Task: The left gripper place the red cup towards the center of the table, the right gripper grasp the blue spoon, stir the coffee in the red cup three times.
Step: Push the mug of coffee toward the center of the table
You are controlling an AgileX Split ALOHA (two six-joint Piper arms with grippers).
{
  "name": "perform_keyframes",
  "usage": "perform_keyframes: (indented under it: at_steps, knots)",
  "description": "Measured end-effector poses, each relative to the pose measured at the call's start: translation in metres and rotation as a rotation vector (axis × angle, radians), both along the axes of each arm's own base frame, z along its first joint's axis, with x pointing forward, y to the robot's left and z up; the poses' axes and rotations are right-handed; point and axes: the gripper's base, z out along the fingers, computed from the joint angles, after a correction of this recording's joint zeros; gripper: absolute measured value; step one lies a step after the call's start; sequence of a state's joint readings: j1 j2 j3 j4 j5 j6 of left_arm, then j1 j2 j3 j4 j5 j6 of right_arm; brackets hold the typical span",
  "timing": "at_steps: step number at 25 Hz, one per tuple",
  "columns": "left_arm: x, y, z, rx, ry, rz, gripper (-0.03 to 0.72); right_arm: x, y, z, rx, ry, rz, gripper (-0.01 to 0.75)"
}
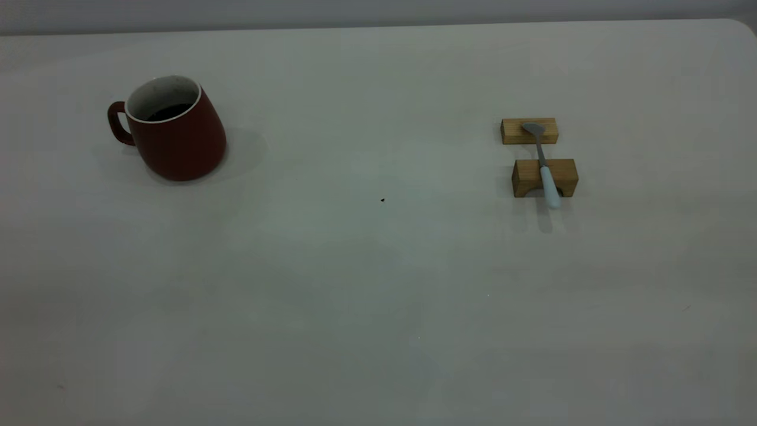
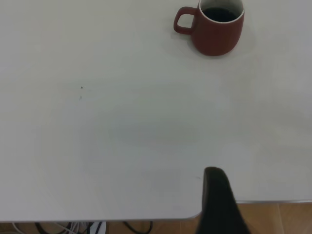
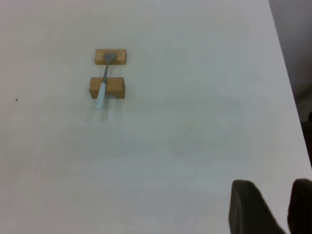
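The exterior view shows only the table (image 1: pixel 378 296) and its things, with neither arm in sight. The red cup (image 1: pixel 174 133) stands upright at that view's far left, handle pointing left, dark coffee (image 1: pixel 168 111) inside. Well apart, at the right, the blue spoon (image 1: pixel 543 163) lies across 2 wooden blocks (image 1: pixel 544 157), its long axis running far to near: grey bowl on the far block, pale blue handle overhanging the near one.

The left wrist view alone shows the left pincer (image 2: pixel 219 204), 1 black finger at the table edge, the cup far from it; whether it is spread I cannot tell.

The right wrist view shows the right pincer (image 3: pixel 275 207), 2 dark fingers with a gap between, the spoon well away.
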State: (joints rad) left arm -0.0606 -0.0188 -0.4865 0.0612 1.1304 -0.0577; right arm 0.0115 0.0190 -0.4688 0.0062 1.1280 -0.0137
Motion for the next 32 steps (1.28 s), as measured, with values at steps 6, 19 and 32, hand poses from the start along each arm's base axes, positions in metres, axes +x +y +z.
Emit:
perform_keyframes:
  at_steps: [6,19,32]
  knots:
    - [0.000,0.000,0.000,0.000,0.000,0.000,0.535,0.000,0.000,0.000,0.000,0.000,0.000,0.240]
    - [0.018,0.001,0.012,0.030,0.036,0.012,0.535,0.000,0.000,0.000,0.000,0.000,0.000,0.240]
    - [0.143,-0.006,0.020,0.072,0.271,-0.023,0.535,0.000,0.000,0.000,0.000,0.000,0.000,0.240]
